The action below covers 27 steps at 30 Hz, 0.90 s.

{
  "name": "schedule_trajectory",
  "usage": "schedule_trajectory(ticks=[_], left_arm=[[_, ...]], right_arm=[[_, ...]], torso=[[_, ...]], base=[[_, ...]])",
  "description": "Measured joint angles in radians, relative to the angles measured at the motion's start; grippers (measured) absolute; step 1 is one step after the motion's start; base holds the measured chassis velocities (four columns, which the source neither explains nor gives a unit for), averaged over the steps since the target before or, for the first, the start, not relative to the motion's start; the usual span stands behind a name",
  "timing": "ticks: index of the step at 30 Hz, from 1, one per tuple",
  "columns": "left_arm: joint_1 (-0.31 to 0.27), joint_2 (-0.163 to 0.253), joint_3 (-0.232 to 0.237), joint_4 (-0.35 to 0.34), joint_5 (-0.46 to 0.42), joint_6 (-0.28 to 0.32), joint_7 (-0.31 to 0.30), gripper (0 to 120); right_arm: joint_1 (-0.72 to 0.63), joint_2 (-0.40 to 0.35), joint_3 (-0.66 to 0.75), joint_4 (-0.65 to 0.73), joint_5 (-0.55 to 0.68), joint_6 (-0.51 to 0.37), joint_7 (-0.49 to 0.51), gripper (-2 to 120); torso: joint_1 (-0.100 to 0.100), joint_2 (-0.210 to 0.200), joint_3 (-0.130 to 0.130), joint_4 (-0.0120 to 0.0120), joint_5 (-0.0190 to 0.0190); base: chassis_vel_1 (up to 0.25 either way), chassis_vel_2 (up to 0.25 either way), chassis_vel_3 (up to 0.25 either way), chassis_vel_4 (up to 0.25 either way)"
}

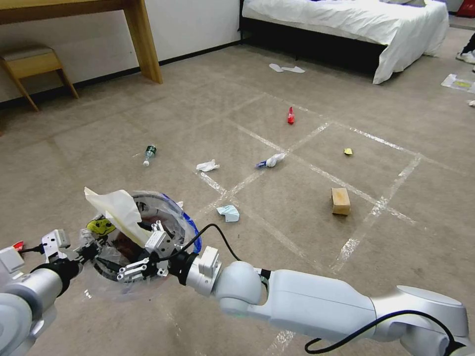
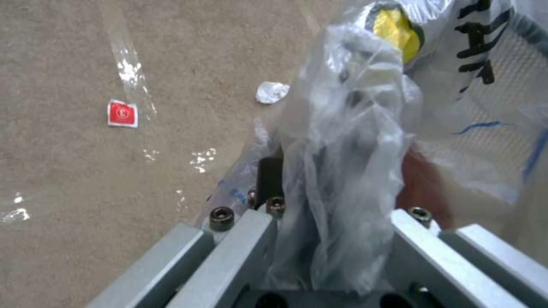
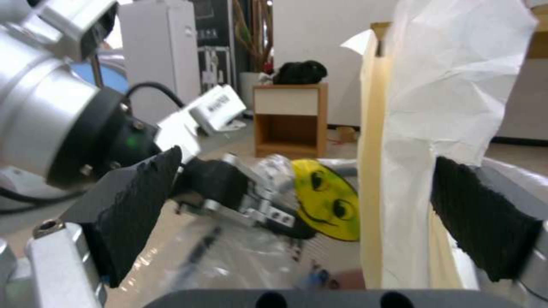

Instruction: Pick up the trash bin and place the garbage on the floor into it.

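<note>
The whitish trash bin (image 1: 173, 212), lined with a clear bag (image 2: 342, 149), hangs tilted above the carpet at lower left. My left gripper (image 1: 84, 249) is shut on its rim and bag beside the yellow smiley sticker (image 3: 328, 199). My right gripper (image 1: 147, 254) reaches over the bin's mouth, open, its pads wide apart (image 3: 311, 205). A large white paper (image 1: 118, 210) sticks up out of the bin, close to one pad (image 3: 485, 214). Garbage lies on the floor: a bottle (image 1: 149, 154), a tissue (image 1: 207, 166), a blue mask (image 1: 228, 213), a brown box (image 1: 341, 200), a red wrapper (image 1: 291, 115).
A yellow wrapper (image 1: 348, 151) and a white crumple (image 1: 272, 160) lie farther out. Left of the bin are a red wrapper (image 2: 122, 113) and a tissue (image 2: 272, 92). A bed (image 1: 356, 20) stands at the back right, a desk leg (image 1: 143, 39) and stool (image 1: 29, 64) at the back left.
</note>
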Motion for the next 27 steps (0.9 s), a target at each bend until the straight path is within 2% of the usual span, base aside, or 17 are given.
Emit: schedule_trajectory(ticks=[6, 15, 17, 27], left_arm=[[-0.002, -0.001, 0.0, 0.0, 0.0, 0.0, 0.002, 1], [-0.001, -0.002, -0.003, -0.003, -0.002, 0.001, 0.005, 1], [-0.008, -0.003, -0.003, -0.004, -0.005, 0.001, 0.005, 1], [-0.024, -0.014, -0.001, -0.003, -0.01, 0.002, 0.005, 1]], right_arm=[[0.003, -0.025, 0.01, 0.016, -0.067, -0.08, 0.038, 100], [0.014, -0.035, 0.01, 0.023, -0.105, -0.147, 0.069, 100], [0.033, -0.049, -0.008, 0.027, -0.113, -0.188, 0.084, 100], [0.1, -0.066, -0.107, 0.035, -0.125, -0.225, 0.114, 100]], torso=[[0.0, 0.0, 0.0, -0.0001, 0.0], [0.0, 0.0, 0.0, 0.0, 0.0], [0.0, 0.0, 0.0, 0.0, 0.0], [0.0, 0.0, 0.0, 0.0, 0.0]], base=[[0.0, 0.0, 0.0, 0.0], [0.0, 0.0, 0.0, 0.0], [0.0, 0.0, 0.0, 0.0], [0.0, 0.0, 0.0, 0.0]])
